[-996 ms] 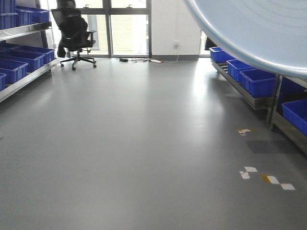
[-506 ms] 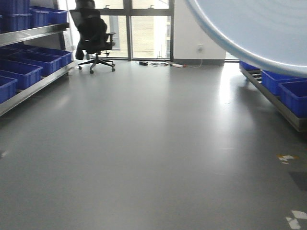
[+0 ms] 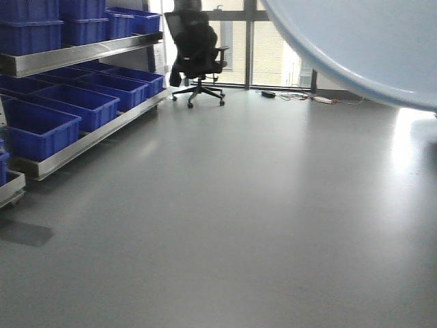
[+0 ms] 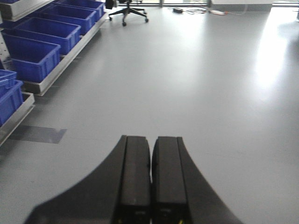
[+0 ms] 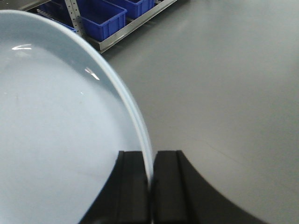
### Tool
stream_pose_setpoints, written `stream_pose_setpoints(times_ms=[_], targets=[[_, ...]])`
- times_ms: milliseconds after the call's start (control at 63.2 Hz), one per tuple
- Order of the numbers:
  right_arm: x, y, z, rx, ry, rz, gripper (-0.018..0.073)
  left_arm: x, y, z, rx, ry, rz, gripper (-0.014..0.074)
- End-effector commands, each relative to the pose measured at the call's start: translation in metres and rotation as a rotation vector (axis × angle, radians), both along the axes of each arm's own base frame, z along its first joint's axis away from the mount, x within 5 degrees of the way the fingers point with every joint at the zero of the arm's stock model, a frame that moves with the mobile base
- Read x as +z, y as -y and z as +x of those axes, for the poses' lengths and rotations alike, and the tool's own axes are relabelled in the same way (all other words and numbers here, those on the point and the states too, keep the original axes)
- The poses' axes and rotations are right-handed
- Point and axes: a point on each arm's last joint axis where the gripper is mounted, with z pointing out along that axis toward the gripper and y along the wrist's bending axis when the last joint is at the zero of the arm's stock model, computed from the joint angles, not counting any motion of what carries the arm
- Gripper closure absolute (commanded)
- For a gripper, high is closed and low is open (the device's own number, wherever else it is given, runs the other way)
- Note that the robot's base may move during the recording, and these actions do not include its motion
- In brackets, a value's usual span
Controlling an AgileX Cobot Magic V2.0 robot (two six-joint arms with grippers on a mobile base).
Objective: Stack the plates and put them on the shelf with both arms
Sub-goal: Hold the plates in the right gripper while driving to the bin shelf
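1. The plate is gripped by its rim. The disc stands on edge and spreads up and to the left of the right pincer. Its pale underside fills the upper right of the front view. No second plate lies against it.
2. The right pincer is clamped on the plate, with one finger on each face of the rim.
3. The left pincer has its fingers pressed together with nothing between them, and it points out over the bare floor.
4. The shelf lies ahead and to the left of both pincers, its long rails running away towards the windows. Blue crates sit on its tiers.
5. Judged relation: the shelf is on the left pincer's side and well apart from the plate. The plate must therefore travel leftward and forward, and be tipped flat to rest on a rail.
6. An office chair stands beyond the shelf's far end.
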Motion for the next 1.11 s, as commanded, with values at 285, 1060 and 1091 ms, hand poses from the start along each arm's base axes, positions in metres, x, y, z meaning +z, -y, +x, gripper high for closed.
stream_pose_setpoints(times_ms=[285, 1060, 1091], targets=[[0.0188, 0.0018, 0.0008, -0.026, 0.119, 0.047, 0.0503, 0.0167, 0.0004, 0.0011, -0.003, 0.104, -0.023, 0.0512], [0.0188, 0.0019, 0.0008, -0.026, 0.120, 0.047, 0.0503, 0.0167, 0.0004, 0.0011, -0.003, 0.104, -0.023, 0.0512], [0.0188, 0.0019, 0.0008, -0.026, 0.120, 0.047, 0.0503, 0.0167, 0.0004, 0.0011, -0.003, 0.104, -0.023, 0.0512]])
